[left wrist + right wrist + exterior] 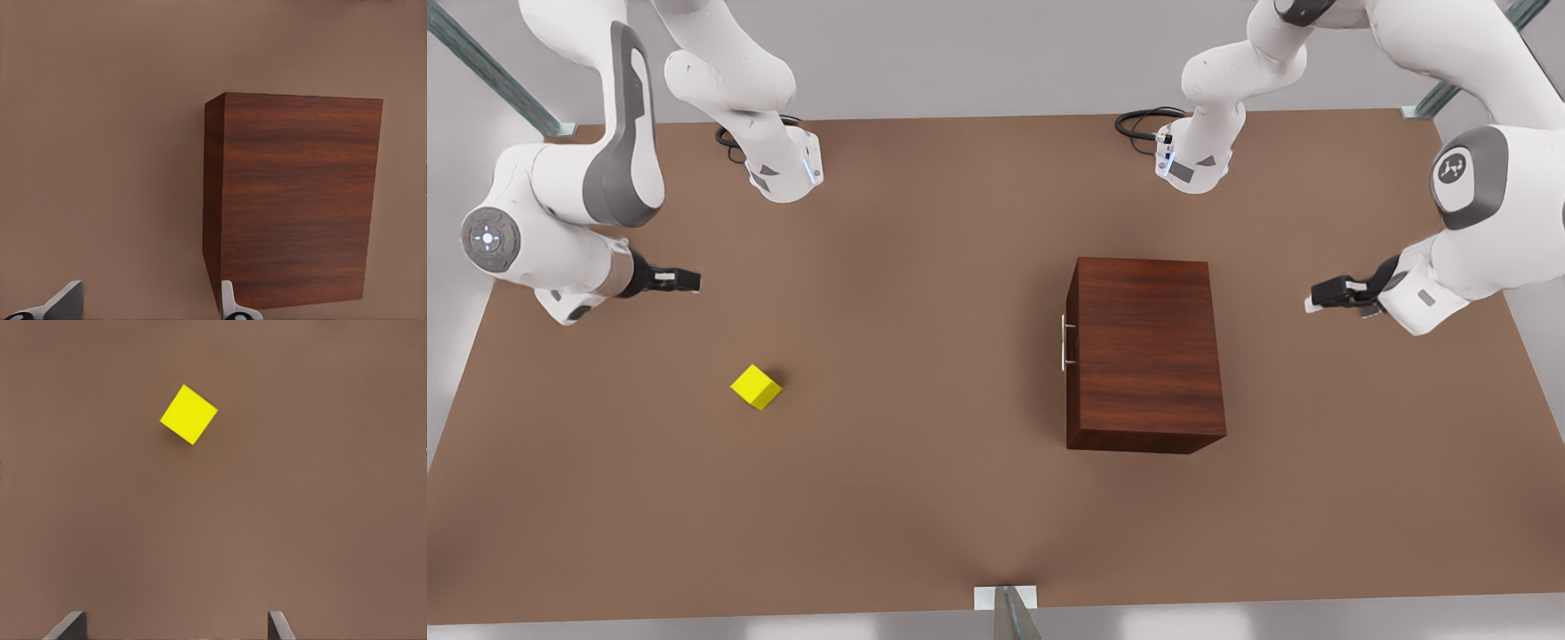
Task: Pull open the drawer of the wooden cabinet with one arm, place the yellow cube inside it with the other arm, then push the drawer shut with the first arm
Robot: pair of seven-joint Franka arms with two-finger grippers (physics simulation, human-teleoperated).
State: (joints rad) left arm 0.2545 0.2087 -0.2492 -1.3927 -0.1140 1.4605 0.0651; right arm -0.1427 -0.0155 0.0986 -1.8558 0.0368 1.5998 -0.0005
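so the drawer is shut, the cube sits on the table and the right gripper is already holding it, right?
Not quite. The drawer is shut and the cube sits on the table, but the right gripper is open and apart from it, holding nothing, as the right wrist view shows. The left gripper is open near the cabinet.

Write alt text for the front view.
A shut wooden cabinet with a silver handle stands on a brown table, toward the front view's right; a yellow cube lies apart on its left. The right gripper hovers near the cube, the left gripper beside the cabinet.
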